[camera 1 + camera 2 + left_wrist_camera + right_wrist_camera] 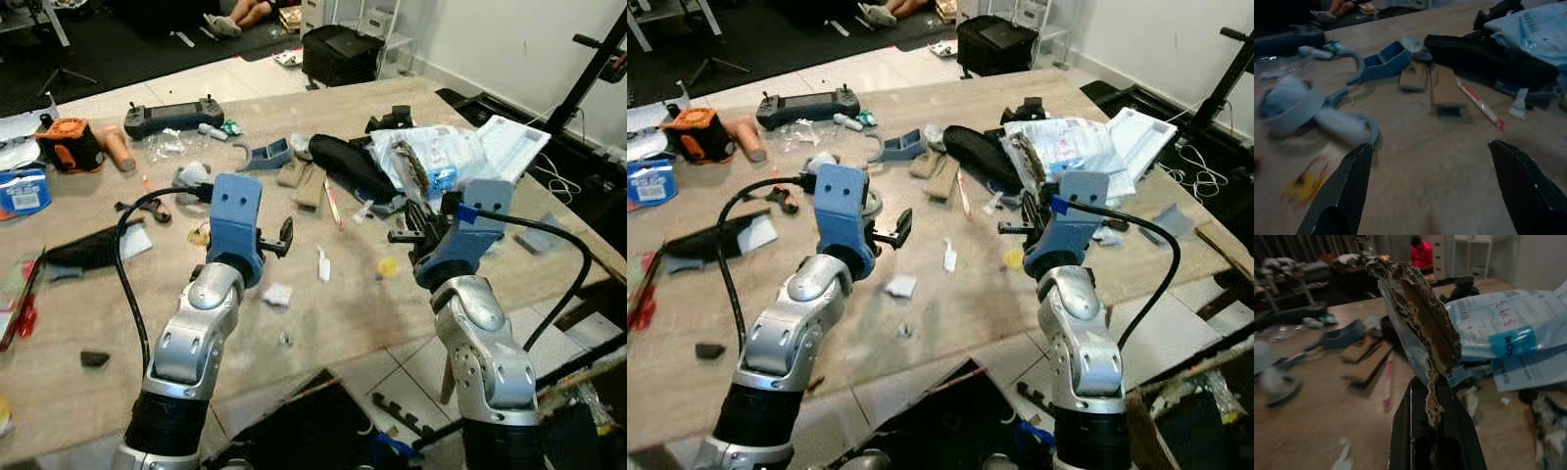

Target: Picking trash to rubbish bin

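Trash, a torn blue-and-white padded paper mailer (1422, 318), stands upright, long axis straight out from the right gripper (1436, 431), pinched at its ragged lower edge above the beige worktop (323, 323). Left gripper (1435, 191) hovers spread, apparently empty.

Two silver jointed arms carry blue wrist housings, looping black cables and black-fingered grippers.

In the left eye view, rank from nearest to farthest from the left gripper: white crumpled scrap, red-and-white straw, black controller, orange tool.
1. White crumpled scrap, just below the left gripper.
2. Red-and-white straw, beyond, toward the robot's right.
3. Black controller, at the table's far edge.
4. Orange tool, far left.
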### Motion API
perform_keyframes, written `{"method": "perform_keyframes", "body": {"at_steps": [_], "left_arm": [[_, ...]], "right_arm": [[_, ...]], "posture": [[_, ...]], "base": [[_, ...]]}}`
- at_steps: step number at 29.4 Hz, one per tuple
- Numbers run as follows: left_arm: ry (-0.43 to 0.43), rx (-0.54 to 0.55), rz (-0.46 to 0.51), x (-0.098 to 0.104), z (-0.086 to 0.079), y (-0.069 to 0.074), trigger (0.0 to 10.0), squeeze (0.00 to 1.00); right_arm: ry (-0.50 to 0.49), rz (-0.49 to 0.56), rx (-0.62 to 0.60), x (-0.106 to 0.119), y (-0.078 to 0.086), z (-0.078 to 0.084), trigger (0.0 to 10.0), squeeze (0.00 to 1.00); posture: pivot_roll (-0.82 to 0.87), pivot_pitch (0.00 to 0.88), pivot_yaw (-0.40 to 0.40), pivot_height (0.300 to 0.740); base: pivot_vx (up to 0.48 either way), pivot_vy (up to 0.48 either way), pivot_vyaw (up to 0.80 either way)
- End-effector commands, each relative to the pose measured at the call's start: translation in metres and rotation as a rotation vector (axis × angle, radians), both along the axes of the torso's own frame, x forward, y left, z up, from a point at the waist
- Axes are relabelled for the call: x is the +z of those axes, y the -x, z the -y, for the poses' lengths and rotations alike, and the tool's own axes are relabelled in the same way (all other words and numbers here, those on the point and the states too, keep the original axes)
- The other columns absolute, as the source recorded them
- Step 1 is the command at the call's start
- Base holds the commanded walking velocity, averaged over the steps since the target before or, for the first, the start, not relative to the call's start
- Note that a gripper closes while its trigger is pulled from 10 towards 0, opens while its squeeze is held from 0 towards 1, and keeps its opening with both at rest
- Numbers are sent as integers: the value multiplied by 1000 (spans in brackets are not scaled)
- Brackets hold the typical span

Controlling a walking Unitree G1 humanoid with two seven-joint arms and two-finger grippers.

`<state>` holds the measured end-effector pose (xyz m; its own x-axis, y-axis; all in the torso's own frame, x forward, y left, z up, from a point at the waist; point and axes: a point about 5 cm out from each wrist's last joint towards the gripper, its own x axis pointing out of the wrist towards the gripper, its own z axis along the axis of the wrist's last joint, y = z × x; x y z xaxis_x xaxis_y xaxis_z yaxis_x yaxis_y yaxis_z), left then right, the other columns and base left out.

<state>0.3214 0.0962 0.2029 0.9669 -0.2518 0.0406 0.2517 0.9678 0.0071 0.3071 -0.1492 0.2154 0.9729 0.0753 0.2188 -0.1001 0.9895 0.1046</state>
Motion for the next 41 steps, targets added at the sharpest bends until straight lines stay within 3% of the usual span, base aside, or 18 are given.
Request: {"method": "perform_keyframes", "body": {"at_steps": [1, 8, 19, 23, 27, 41], "left_arm": [[6, -23, -21, -3, 5, 1, 10000, 0], [3, -26, -28, -4, 5, 1, 10000, 0], [-67, -76, -68, -11, 9, 5, 10000, 0], [-25, -59, -93, -14, 8, 4, 10000, 0], [-70, -49, -97, -15, 6, 3, 10000, 0], [-63, -39, -76, -13, 7, 3, 10000, 0]], "right_arm": [[-7, -8, 3, -2, 4, 0, 10000, 0], [-8, -15, 1, -2, 5, 0, 10000, 0], [-11, -26, 1, -3, 7, -1, 10000, 0], [-13, -30, 0, -4, 7, -1, 10000, 0], [-15, -36, 2, -4, 8, -1, 10000, 0], [-32, -42, 2, -5, 7, -1, 10000, 0]], "posture": [[-1, 146, 15, 740], [0, 147, 16, 740], [0, 156, 16, 740], [0, 156, 16, 740], [1, 160, 15, 740], [0, 160, 15, 740]], "base": [[-394, 0, 0], [-383, 0, 0], [0, -87, 0], [0, -240, 0], [0, 0, 0], [0, 0, 0]]}}
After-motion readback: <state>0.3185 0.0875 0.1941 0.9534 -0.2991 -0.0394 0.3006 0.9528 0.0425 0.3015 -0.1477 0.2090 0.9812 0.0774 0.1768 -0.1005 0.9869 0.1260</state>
